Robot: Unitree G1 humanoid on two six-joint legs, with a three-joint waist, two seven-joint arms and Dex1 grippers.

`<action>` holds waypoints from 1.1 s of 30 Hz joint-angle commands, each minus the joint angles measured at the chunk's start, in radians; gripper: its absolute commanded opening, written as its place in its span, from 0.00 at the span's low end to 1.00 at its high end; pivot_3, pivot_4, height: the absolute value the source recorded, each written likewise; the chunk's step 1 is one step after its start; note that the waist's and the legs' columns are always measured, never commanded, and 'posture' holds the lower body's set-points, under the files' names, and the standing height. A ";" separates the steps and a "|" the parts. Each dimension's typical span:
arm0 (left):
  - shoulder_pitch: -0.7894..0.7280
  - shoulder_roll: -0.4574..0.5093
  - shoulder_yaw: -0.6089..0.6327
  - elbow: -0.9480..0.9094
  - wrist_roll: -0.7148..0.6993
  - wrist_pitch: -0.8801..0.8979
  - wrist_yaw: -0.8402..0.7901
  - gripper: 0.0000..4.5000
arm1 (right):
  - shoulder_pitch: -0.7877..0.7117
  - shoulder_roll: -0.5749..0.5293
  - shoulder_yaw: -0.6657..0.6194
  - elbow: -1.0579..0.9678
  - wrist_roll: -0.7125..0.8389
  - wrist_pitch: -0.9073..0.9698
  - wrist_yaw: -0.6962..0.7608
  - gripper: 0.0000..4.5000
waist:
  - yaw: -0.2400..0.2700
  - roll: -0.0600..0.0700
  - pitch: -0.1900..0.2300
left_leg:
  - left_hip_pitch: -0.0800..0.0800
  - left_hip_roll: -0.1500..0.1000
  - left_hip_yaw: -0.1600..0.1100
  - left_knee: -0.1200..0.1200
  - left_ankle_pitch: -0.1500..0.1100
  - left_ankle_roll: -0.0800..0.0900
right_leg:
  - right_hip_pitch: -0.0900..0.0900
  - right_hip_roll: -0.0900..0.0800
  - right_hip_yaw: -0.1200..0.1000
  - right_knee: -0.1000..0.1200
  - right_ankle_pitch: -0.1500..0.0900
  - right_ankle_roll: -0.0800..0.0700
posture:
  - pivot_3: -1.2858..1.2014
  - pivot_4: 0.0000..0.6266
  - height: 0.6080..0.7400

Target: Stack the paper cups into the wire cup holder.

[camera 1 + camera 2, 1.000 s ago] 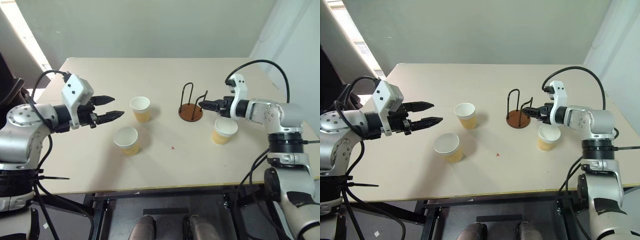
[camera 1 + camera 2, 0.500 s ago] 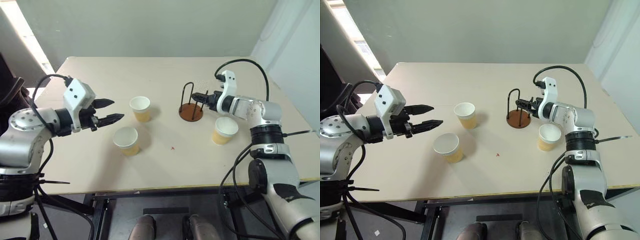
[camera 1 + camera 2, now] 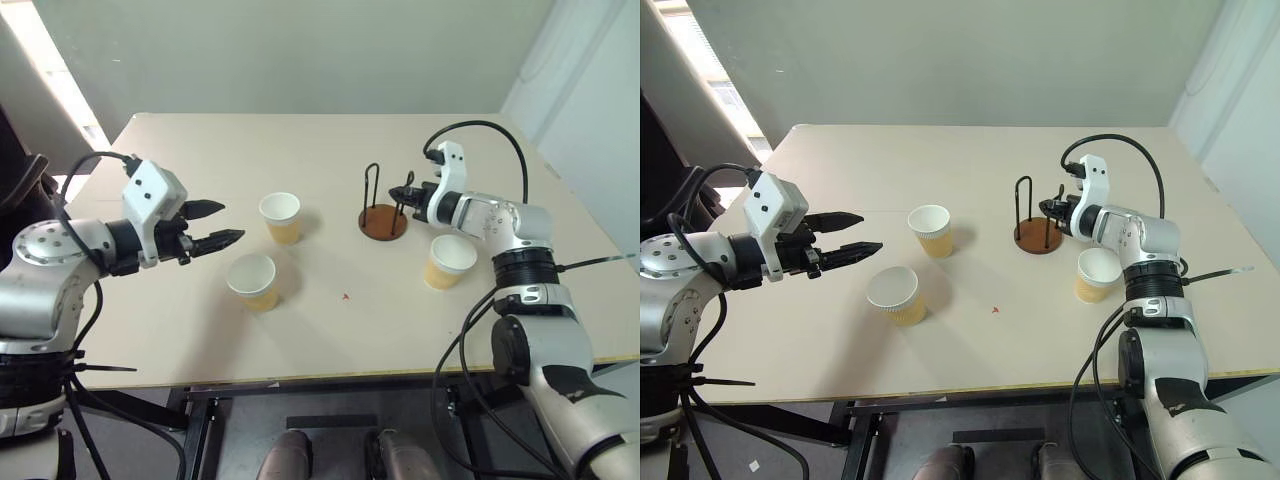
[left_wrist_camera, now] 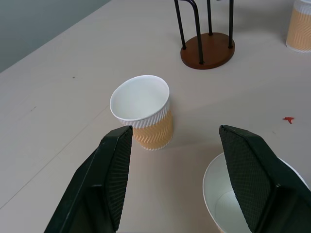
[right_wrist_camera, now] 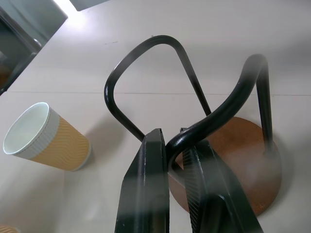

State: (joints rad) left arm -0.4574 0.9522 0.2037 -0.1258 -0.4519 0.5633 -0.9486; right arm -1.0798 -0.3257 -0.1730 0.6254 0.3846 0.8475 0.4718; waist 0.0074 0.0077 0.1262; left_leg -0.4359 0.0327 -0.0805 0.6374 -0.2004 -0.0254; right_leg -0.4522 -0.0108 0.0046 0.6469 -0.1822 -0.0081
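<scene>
Although the task calls for three cups to end up nested in the wire cup holder point(image 3: 383, 205), none is in it yet, so I judge the stacking not begun. The holder stands upright on the beige surface point(image 3: 330, 330), right of centre and fairly far from the robot, its reddish-brown disc base flat on the surface and its two black wire loops empty.

The right gripper point(image 5: 176, 148) has its two black fingers pinched almost together on the top bend of the nearer wire loop, as the right wrist view shows plainly; it grips the holder itself, not a cup. My guess is that it is steadying or repositioning the stand before any cup goes in.

The left gripper point(image 3: 217, 223) hovers at the left side of the surface with its fingers spread wide and nothing between them, pointing toward the two cups on that side. The far left cup point(image 3: 281, 218) stands upright left of the holder; the near left cup point(image 3: 252, 281) stands upright nearer the robot, just beside it. The right cup point(image 3: 449, 261) stands upright near the holder, on its near right side, below the right forearm.

All three cups remain to be picked up and dropped between the loops.
</scene>
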 commanded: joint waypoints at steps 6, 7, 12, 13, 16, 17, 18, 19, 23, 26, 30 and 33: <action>-0.022 0.032 0.019 -0.040 -0.035 0.003 -0.062 0.68 | 0.011 -0.006 -0.022 -0.221 0.099 0.248 0.009 0.02 | 0.000 0.000 0.000 | 0.000 0.000 0.000 0.000 0.000 0.000 | 0.000 0.000 0.000 0.000 0.000 0.000 | 0.52 0.24 1.00; -0.020 0.036 0.019 -0.043 -0.041 0.004 -0.073 0.68 | 0.024 -0.002 -0.025 -0.262 0.116 0.288 0.007 0.02 | 0.000 0.000 0.000 | 0.000 0.000 0.000 -0.001 0.000 0.000 | 0.000 0.000 0.000 0.000 0.000 -0.001 | 0.52 0.24 1.00; -0.024 0.038 -0.009 -0.073 -0.058 0.021 -0.107 0.68 | 0.227 0.062 -0.006 -0.678 0.223 0.538 -0.057 0.02 | 0.000 0.000 0.000 | 0.000 0.000 0.000 0.000 -0.001 -0.001 | 0.000 0.001 -0.001 -0.001 -0.001 0.000 | 0.52 0.24 1.00; -0.026 0.036 -0.016 -0.079 -0.059 0.024 -0.109 0.68 | 0.255 0.073 -0.005 -0.732 0.234 0.565 -0.066 0.02 | 0.000 0.000 0.000 | 0.000 0.000 0.000 0.000 -0.002 -0.001 | 0.000 0.001 -0.001 -0.001 -0.001 0.000 | 0.52 0.24 1.00; -0.036 0.029 -0.040 -0.087 -0.067 0.030 -0.122 0.68 | 0.317 0.082 0.004 -0.850 0.262 0.621 -0.075 0.02 | -0.001 0.000 0.000 | 0.000 0.000 -0.001 0.002 -0.001 -0.001 | 0.001 0.001 -0.001 -0.001 0.000 0.001 | 0.52 0.24 1.00; -0.040 0.027 -0.053 -0.093 -0.070 0.032 -0.129 0.68 | 0.336 0.079 0.011 -0.885 0.277 0.640 -0.068 0.02 | -0.001 -0.001 0.000 | 0.001 0.000 -0.001 0.002 -0.001 -0.001 | 0.002 0.002 -0.001 0.000 0.000 0.001 | 0.52 0.24 1.00; -0.044 0.025 -0.065 -0.098 -0.074 0.036 -0.135 0.68 | 0.351 0.070 0.025 -0.913 0.287 0.651 -0.059 0.02 | -0.001 -0.001 0.000 | 0.001 0.000 -0.001 0.003 -0.001 0.000 | 0.002 0.002 -0.001 0.000 -0.001 0.000 | 0.52 0.24 1.00; -0.045 0.026 -0.081 -0.108 -0.075 0.039 -0.144 0.68 | 0.365 0.054 0.044 -0.942 0.297 0.655 -0.046 0.02 | -0.001 -0.001 0.000 | 0.001 0.000 -0.001 0.004 -0.001 0.000 | 0.003 0.002 0.000 -0.001 -0.001 -0.001 | 0.52 0.24 1.00; -0.023 0.062 -0.138 -0.151 -0.065 0.041 -0.207 0.68 | 0.396 -0.009 0.098 -1.009 0.338 0.659 0.009 0.02 | 0.000 -0.001 -0.001 | 0.002 0.000 -0.001 0.007 0.000 0.000 | 0.005 0.002 0.000 -0.001 -0.003 -0.005 | 0.52 0.24 1.00; -0.006 0.087 -0.141 -0.175 -0.084 0.051 -0.247 0.68 | 0.405 -0.033 0.122 -1.024 0.352 0.651 0.027 0.02 | -0.001 -0.001 -0.001 | 0.002 0.000 -0.001 0.008 0.000 0.000 | 0.005 0.002 0.000 -0.001 -0.003 -0.005 | 0.52 0.24 1.00; 0.008 0.109 -0.141 -0.192 -0.082 0.058 -0.265 0.68 | 0.425 -0.063 0.167 -1.025 0.338 0.618 0.033 0.02 | 0.000 -0.001 -0.001 | 0.002 0.000 -0.002 0.008 0.000 0.000 | 0.005 0.003 0.000 -0.001 -0.003 -0.005 | 0.52 0.24 1.00; 0.013 0.112 -0.141 -0.195 -0.077 0.060 -0.262 0.68 | 0.424 -0.105 0.225 -1.006 0.304 0.589 0.032 0.02 | 0.000 -0.001 -0.002 | 0.002 0.000 -0.002 0.008 0.000 0.000 | 0.005 0.003 0.001 -0.001 -0.003 -0.005 | 0.52 0.24 1.00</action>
State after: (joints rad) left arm -0.4451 1.0495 0.0487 -0.2921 -0.5257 0.6202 -1.2089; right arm -0.6687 -0.4119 0.0012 -0.3877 0.7070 1.4360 0.5003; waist 0.0069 0.0070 0.1243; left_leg -0.4339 0.0330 -0.0825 0.6452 -0.2009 -0.0254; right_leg -0.4471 -0.0077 0.0055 0.6462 -0.1852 -0.0131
